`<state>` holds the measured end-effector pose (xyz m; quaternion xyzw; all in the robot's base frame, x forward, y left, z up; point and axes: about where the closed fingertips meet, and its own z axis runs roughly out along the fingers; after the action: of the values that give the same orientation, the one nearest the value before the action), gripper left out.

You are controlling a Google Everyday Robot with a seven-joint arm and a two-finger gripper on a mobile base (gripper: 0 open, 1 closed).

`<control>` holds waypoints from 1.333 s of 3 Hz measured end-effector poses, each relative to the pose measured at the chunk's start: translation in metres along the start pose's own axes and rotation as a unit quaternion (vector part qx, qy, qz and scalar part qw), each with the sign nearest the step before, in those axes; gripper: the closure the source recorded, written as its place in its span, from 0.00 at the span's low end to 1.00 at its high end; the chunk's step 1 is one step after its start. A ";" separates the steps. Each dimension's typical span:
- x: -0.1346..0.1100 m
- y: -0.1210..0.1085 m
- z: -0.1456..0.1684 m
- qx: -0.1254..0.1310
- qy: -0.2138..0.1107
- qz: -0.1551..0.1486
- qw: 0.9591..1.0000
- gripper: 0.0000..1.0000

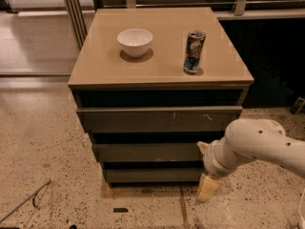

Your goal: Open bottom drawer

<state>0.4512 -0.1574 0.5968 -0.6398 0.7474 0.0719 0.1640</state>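
The drawer unit has three dark grey-brown handleless fronts. The bottom drawer [152, 175] is the slimmest, lowest one, with a plain front; it sits flush and closed. Above it are the middle drawer [145, 152] and the widest top drawer [157, 119], which bears pale scratch marks. My gripper [208, 187] hangs at the end of the white arm [257, 147], low at the unit's front right corner, level with the right end of the bottom drawer. Its cream fingers point down toward the floor.
On the tan top stand a white bowl [135, 42] and a drink can [194, 52]. The floor is speckled terrazzo with a thin cable [26, 202] at lower left and a small dark object [120, 209] in front of the unit. A dark wall lies behind right.
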 end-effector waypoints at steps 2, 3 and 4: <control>0.022 0.032 0.122 -0.067 -0.023 0.027 0.997 0.00; 0.022 0.032 0.122 -0.067 -0.023 0.027 0.997 0.00; 0.033 0.037 0.144 -0.056 -0.015 0.007 0.998 0.00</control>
<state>0.4324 -0.1364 0.4466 -0.6414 0.7443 0.1246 0.1382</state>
